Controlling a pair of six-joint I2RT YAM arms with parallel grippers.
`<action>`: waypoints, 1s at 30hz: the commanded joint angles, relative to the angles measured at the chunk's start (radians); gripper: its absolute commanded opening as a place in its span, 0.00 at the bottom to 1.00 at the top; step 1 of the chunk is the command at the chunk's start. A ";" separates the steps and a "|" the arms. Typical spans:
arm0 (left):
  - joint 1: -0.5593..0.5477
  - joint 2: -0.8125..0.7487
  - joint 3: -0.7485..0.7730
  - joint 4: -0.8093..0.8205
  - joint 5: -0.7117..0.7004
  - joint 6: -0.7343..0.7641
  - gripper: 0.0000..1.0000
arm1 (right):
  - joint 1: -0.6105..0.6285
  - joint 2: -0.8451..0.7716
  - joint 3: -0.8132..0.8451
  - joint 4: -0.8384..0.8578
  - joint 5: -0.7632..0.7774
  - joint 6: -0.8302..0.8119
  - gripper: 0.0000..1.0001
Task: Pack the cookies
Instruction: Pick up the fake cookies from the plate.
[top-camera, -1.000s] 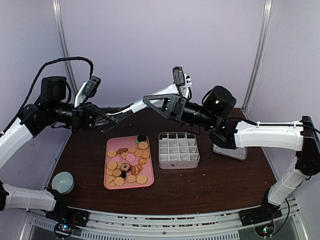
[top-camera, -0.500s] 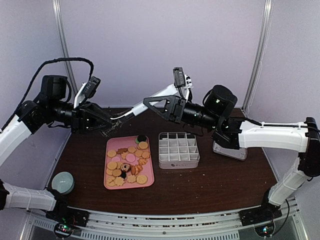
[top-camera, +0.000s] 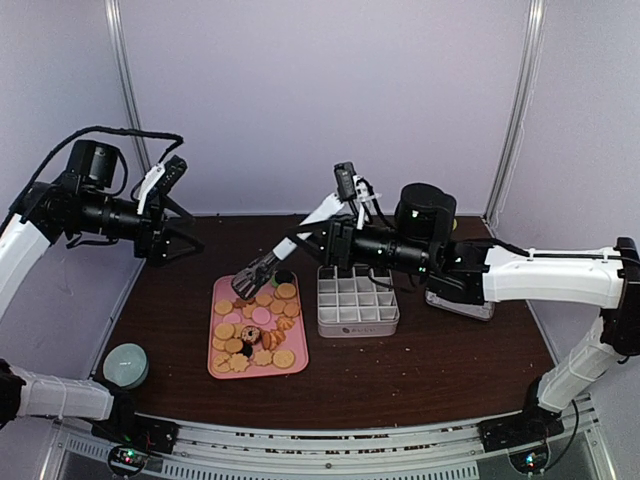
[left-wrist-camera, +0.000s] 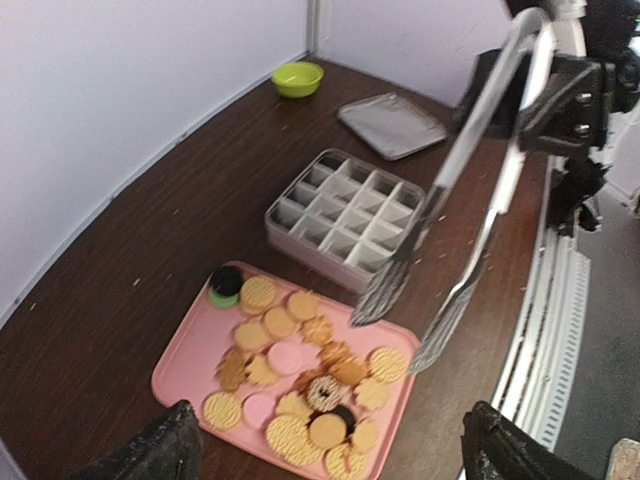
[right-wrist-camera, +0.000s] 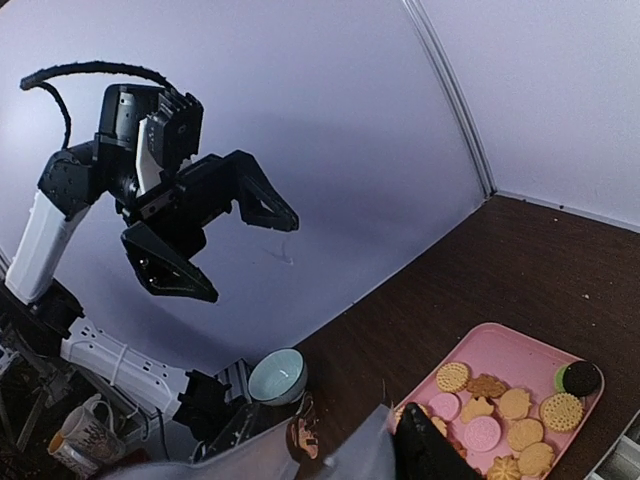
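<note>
Left gripper (top-camera: 195, 228) spread wide, empty, raised far left. Right gripper (top-camera: 325, 243) clamps tongs (top-camera: 263, 267); tips over cookies (top-camera: 255, 330) on pink tray (top-camera: 301, 335), contact unclear.

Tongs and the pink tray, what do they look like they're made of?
The tongs look like metal: silvery grey, glossy, with bright glints along the arms. The pink tray is probably plastic: even colour, dull sheen, rounded moulded rim.

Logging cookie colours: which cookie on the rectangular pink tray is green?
The round green cookie at the rectangular pink tray's far corner by the white gridded box, tucked against a round black cookie; the rest are golden, pink or dark.
</note>
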 joint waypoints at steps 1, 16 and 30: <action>0.105 0.022 -0.010 -0.124 -0.198 0.125 0.93 | 0.037 0.016 0.017 -0.061 0.137 -0.100 0.44; 0.394 0.129 -0.278 -0.009 -0.259 0.140 0.92 | 0.123 0.258 0.198 -0.131 0.256 -0.211 0.44; 0.441 0.103 -0.271 -0.017 -0.220 0.134 0.93 | 0.152 0.363 0.255 -0.167 0.364 -0.266 0.44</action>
